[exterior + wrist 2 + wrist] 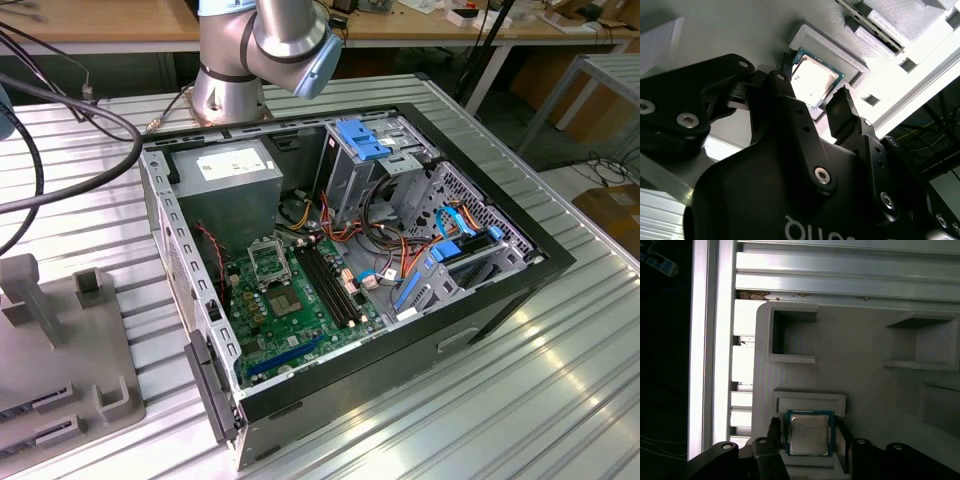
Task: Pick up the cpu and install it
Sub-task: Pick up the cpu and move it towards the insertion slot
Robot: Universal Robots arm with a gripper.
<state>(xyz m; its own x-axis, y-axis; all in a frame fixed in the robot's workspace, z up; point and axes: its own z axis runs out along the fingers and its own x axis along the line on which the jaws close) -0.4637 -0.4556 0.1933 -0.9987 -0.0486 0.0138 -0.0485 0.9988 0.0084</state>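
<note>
Gripper (808, 430) spread astride the cpu (809, 436); we judge it light, rigid, fragile underneath, so pinch opposite edges only.

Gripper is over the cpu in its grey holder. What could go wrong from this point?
1. The open gripper straddles the cpu, which lies in a shallow recess of the grey holder; a finger may catch the recess rim instead of the chip's edge.
2. Little of the chip's edge stands proud, so a grip could slip or tilt it.
3. The socket sits between cables and memory slots, leaving little room.
</note>
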